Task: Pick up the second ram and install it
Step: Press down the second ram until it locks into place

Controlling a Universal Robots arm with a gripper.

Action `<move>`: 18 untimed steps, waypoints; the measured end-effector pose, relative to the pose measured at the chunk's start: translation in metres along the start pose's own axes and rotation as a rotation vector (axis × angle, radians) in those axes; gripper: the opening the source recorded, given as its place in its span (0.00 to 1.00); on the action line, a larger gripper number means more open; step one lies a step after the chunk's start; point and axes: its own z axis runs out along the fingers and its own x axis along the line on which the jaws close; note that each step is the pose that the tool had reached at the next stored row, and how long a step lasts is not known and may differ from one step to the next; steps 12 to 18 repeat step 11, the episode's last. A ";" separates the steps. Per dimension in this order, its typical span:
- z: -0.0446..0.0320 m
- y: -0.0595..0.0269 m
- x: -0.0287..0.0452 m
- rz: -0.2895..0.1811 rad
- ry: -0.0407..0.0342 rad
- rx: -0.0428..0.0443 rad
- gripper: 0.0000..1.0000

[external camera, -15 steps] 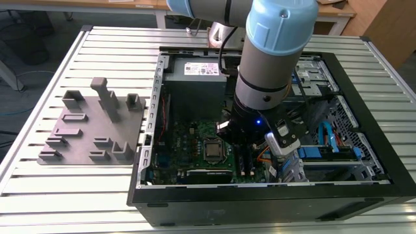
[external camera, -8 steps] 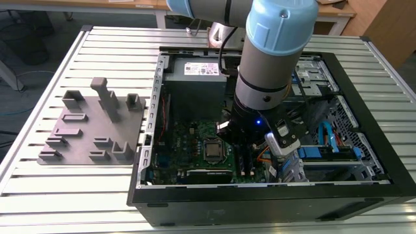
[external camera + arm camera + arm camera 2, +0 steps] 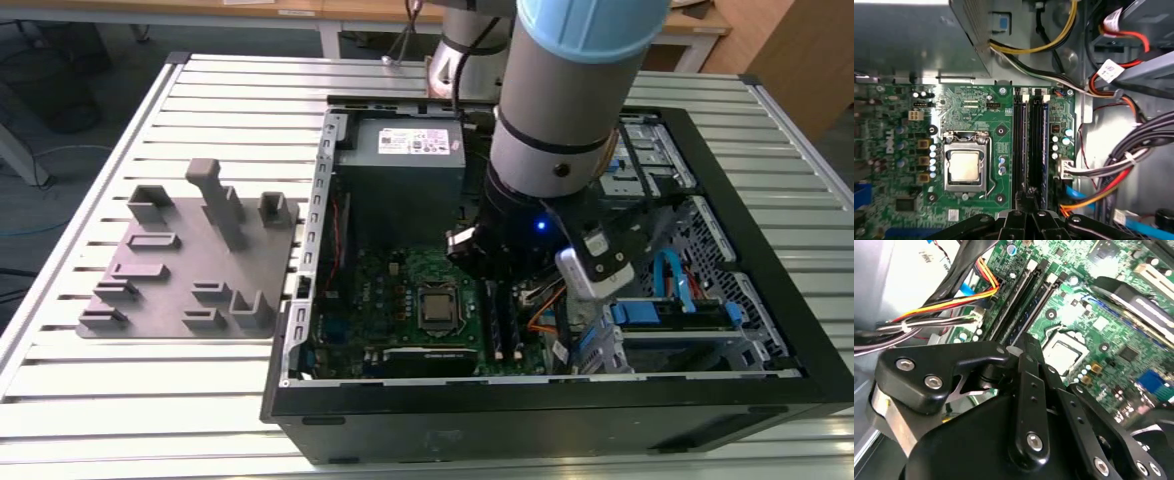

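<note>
Right at the jaws, in the first wrist view, the gripper (image 3: 1026,197) is down inside the computer case (image 3: 534,405) with its tips drawn together and no gap showing between them; whether a thin board edge is pinched there I cannot tell. The tips sit on the near end of the memory slots, and that is probably deliberate: a stick seats only when pushed straight down along its slot. Running away from the tips, in line with them, is what I take to be the second ram (image 3: 1029,145), standing on edge in its slot and not lifted clear. The other stick (image 3: 1045,145) stands parallel to it, 2 slots over. To the side of the jaws farther from that stick lies the processor socket (image 3: 964,166) on the green motherboard (image 3: 974,105). On the opposite side hangs a bundle of cables (image 3: 1114,170), held clear of the slots. Beyond the far end of the slots is the power supply (image 3: 904,40). Well apart, outside the case, the grey fixture block (image 3: 187,260) rests on the slatted table (image 3: 80,400).
</note>
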 end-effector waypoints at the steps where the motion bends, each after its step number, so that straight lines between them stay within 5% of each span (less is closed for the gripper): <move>1: -0.0034 0.0000 0.0000 0.000 -0.0001 -0.0002 0.11; 5: -0.0104 -0.0002 -0.0002 0.000 0.0000 -0.0001 0.11; 18: -0.0107 -0.0002 -0.0002 0.000 0.0000 -0.0001 0.11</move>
